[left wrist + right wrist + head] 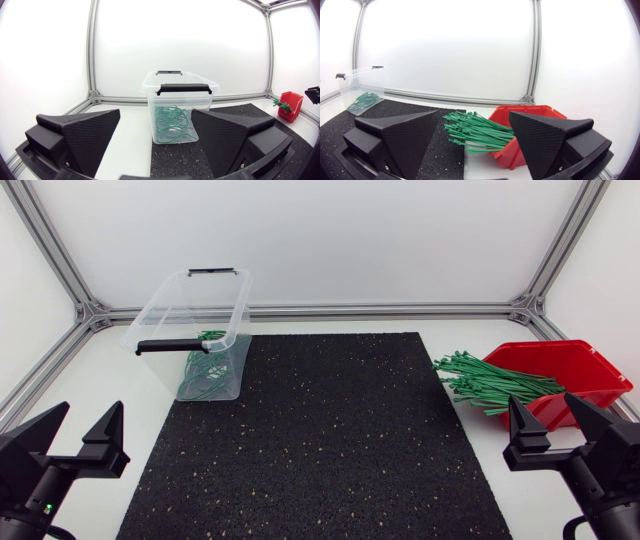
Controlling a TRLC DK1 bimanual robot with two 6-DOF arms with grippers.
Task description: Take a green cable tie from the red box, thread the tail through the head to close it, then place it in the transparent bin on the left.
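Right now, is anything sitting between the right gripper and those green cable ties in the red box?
Nothing visible does. The open right gripper has the green cable ties straight ahead of its fingers, spilling out of the red box.

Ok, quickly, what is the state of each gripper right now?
Left gripper: open, holding nothing.
Right gripper: open, holding nothing.
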